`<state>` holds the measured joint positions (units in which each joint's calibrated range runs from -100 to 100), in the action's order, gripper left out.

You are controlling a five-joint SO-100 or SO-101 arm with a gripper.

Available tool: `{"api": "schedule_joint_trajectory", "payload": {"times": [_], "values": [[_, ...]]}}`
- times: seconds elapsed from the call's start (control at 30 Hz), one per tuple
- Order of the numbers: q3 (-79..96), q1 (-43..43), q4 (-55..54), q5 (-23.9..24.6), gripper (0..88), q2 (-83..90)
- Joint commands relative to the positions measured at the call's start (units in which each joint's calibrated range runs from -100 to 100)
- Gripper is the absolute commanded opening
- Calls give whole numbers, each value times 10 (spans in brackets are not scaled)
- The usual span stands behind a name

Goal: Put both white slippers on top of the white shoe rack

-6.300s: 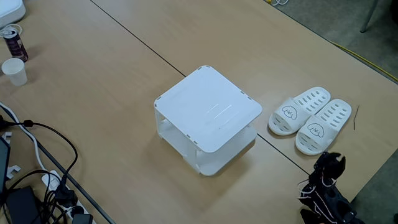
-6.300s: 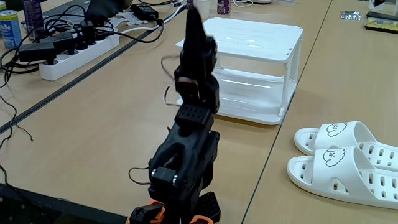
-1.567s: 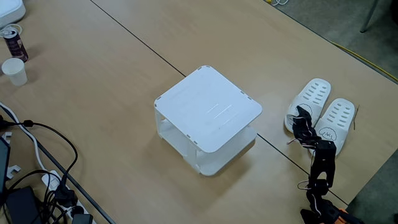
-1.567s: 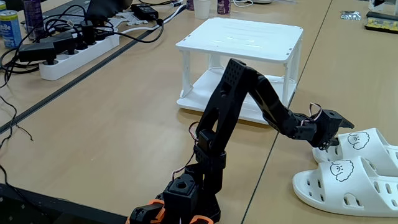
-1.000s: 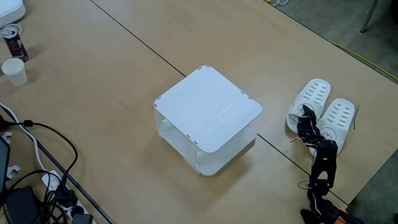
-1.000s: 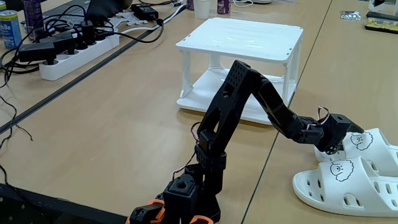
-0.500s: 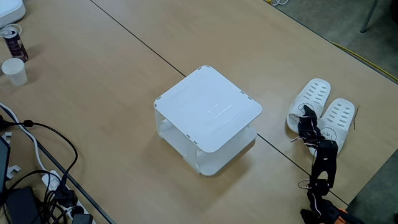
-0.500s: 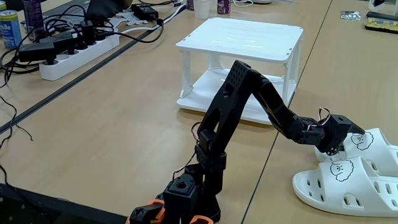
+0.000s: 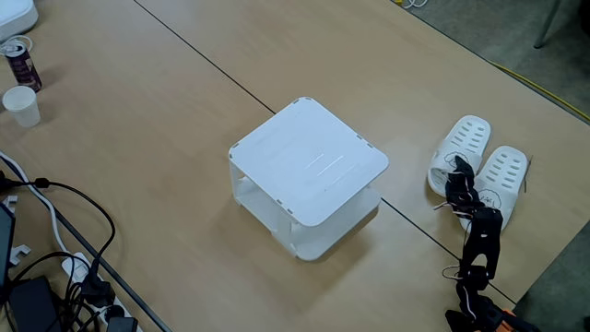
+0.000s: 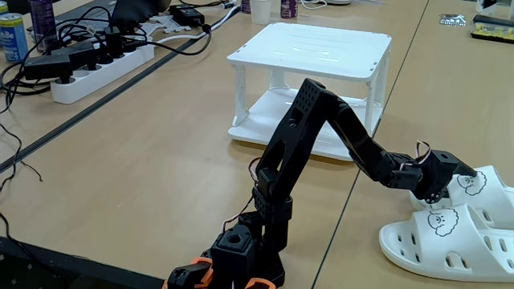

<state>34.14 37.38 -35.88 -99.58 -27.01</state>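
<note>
The white shoe rack stands mid-table, its flat top bare; in the other fixed view the rack is behind the arm. The two white slippers lie side by side to its right, one slipper nearer the rack and the other slipper beside it. My gripper is low at the toe end of the nearer one. From the side, the gripper is pressed against the puppy-face strap of the far slipper; the near slipper lies free. The strap hides one fingertip.
A paper cup and a can stand at the far left. Cables and a power strip crowd the left side. The table edge runs close behind the slippers.
The gripper has pushed slightly further into the slipper by the rack, and that slipper has slid a little away from the rack. The rack and the other slipper have not moved.
</note>
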Motion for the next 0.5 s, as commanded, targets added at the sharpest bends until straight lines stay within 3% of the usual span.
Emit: {"api": "schedule_joint_trajectory", "payload": {"times": [0.0,0.07,0.13,0.47], "values": [[-4,16,-8,-4,149,16],[-4,16,-8,-4,117,16],[-4,16,-8,-4,8,16],[-102,-4,0,-4,8,79]]}}
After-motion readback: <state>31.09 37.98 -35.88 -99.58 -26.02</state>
